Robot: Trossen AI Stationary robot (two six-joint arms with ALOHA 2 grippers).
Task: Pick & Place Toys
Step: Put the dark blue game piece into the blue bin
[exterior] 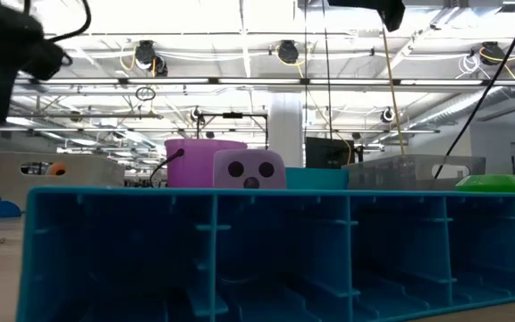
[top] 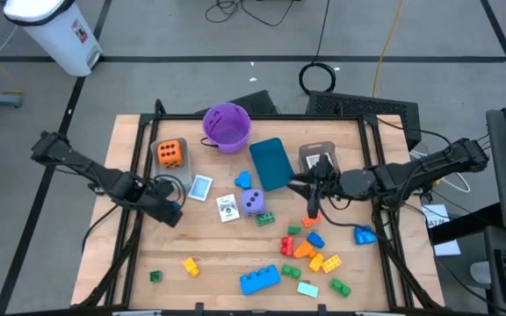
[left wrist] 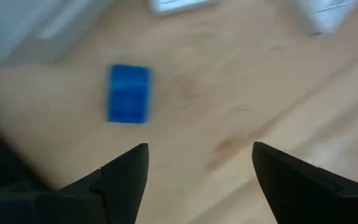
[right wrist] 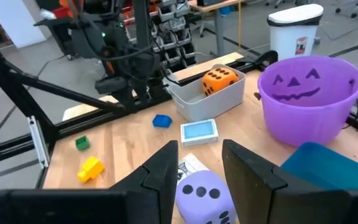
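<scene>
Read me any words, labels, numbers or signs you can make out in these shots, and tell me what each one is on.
No text is readable.
White bin: red label, too small to read.
Picture card: dark print, too blurred to read.
Purple bucket: carved pumpkin face, no words.
Orange die and purple die: dots only.
</scene>
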